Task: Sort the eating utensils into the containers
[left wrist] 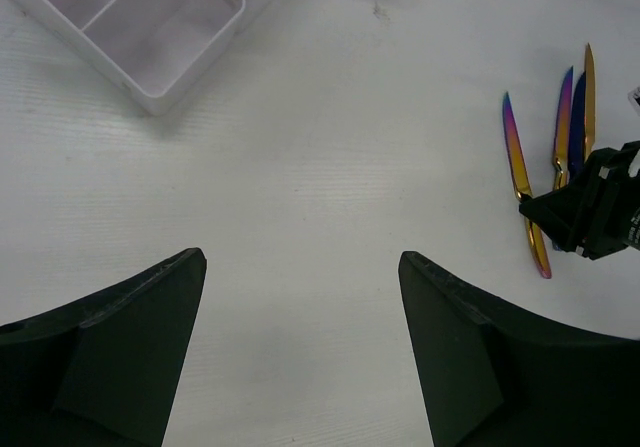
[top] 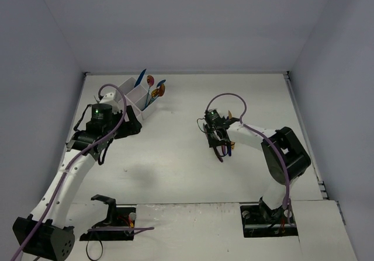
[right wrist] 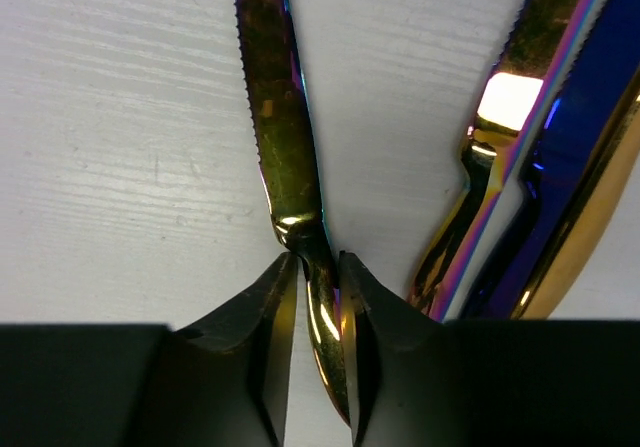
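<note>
A serrated gold-purple knife point(right wrist: 280, 137) lies on the white table. My right gripper point(right wrist: 318, 267) is closing on its handle just behind the blade. Three more shiny knives point(right wrist: 520, 167) lie close to its right. In the top view the right gripper point(top: 221, 147) is down at mid-table. The white divided container point(top: 135, 97) stands at the back left with several utensils point(top: 153, 89) sticking up from it. My left gripper point(left wrist: 302, 262) hovers open and empty over bare table near the container point(left wrist: 150, 27). The left wrist view also catches the knives point(left wrist: 520, 167).
White walls close off the table at the back and both sides. The right arm's black fingers point(left wrist: 590, 212) show at the right edge of the left wrist view. Cables trail along both arms.
</note>
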Robot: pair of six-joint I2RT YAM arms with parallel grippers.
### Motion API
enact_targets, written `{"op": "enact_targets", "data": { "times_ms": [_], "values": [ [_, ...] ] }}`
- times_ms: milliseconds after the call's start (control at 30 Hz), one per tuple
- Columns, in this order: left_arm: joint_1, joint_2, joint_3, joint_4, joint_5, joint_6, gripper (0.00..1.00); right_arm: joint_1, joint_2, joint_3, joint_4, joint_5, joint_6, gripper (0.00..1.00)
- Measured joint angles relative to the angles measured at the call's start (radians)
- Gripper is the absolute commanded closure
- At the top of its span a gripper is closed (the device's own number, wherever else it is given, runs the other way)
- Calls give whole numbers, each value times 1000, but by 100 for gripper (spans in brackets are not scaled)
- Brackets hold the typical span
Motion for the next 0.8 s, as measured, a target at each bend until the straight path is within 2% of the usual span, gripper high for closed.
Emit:
{"op": "enact_targets", "data": {
  "times_ms": [33, 233, 467, 600, 800],
  "values": [
    [-6, 9, 2, 1, 10, -6, 25, 1, 0, -2, 4, -7, 4, 100],
    [-92, 56, 5, 9, 49, -48, 24, 19, -1, -4, 15, -21, -1, 100],
    [-197, 85, 6, 80, 62, -124, 24, 182, -10, 20, -1, -70, -23, 100],
    [-212, 109, 6, 118, 65, -157, 24, 264, -88, 32, 15, -120, -40, 100],
    [-214, 118, 6, 169, 85, -201, 25, 291, -261, 81, 68, -171, -68, 100]
  ]
}}
